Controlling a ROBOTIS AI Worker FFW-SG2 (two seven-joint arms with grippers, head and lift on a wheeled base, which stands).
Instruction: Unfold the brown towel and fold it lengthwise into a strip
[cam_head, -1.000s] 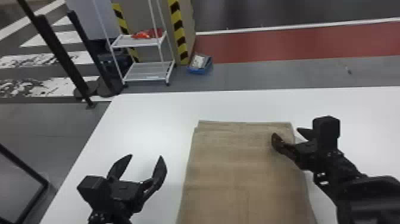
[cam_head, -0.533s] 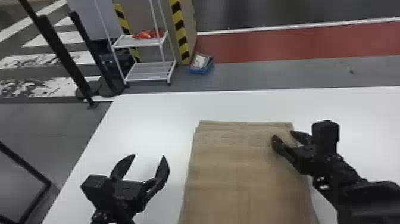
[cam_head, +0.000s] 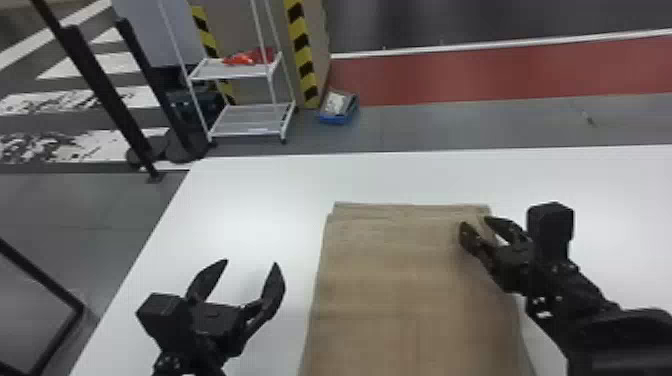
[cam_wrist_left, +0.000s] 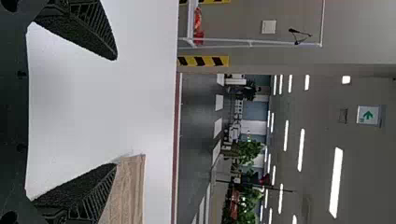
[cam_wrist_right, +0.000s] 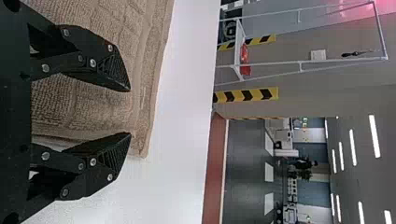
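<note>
The brown towel (cam_head: 400, 285) lies flat and layered on the white table, running toward the near edge. My right gripper (cam_head: 475, 227) is at its far right corner, fingers apart, one over the cloth and the other near its right edge. In the right wrist view the towel's edge (cam_wrist_right: 145, 93) passes by the tips of the open right gripper (cam_wrist_right: 130, 112). Left of the towel my left gripper (cam_head: 252, 265) stands open above bare table. The left wrist view has the open left gripper (cam_wrist_left: 116, 112), with a towel corner (cam_wrist_left: 128, 186) beyond one finger.
The white table (cam_head: 240, 200) extends past the towel on both sides, its left edge slanting toward me. Behind it on the floor stand a white shelf cart (cam_head: 250, 120), a blue bin (cam_head: 337, 112) and black posts (cam_head: 100, 85).
My right gripper has shifted slightly toward me and its fingers have drawn somewhat closer together. The left gripper has moved a little to the right. The towel looks unchanged.
</note>
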